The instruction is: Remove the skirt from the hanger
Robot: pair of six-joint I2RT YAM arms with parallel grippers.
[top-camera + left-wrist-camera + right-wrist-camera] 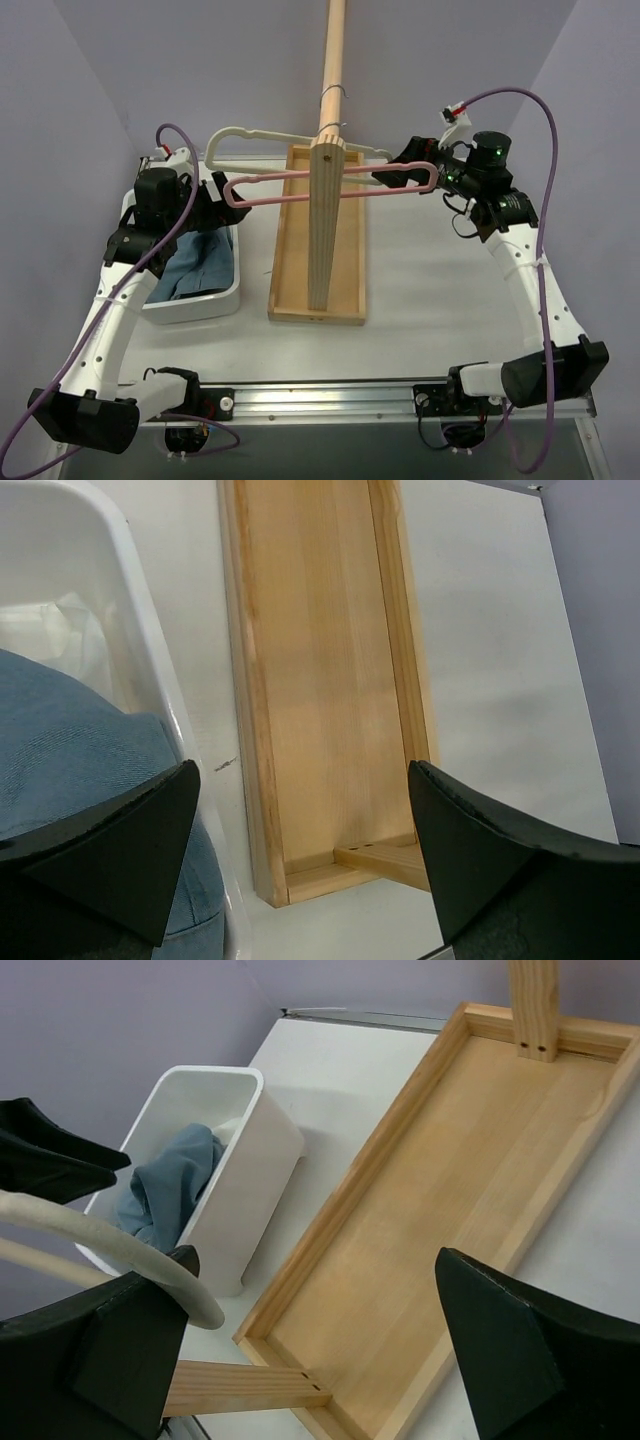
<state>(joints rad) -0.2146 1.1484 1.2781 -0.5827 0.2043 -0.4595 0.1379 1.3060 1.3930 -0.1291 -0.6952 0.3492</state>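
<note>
From above, the slim pink plastic hanger (290, 193) lies with its long bar running left to right across the tall wooden post and tray stand (345, 260). One rounded end is just beside the left pincer (218, 196) and the other just beside the right pincer (408, 175). The bar is bare, with no white pleated skirt on it. An off-white hanger (260, 133) sits just behind it. The left pincer hangs over the white plastic bin (190, 305), which holds a blue denim garment (195, 265).

In the left wrist view the jaws stand wide and hold nothing. Below them, pale crumpled white fabric (60, 630) lies in the bin behind the denim. It is probably the skirt, though no stripe shows. The left arm is the nearer one.

In the right wrist view the jaws are spread wide and grip nothing. An off-white rounded loop crosses the left finger, and I cannot tell whether they touch. The bin lies well off to that side.
</note>
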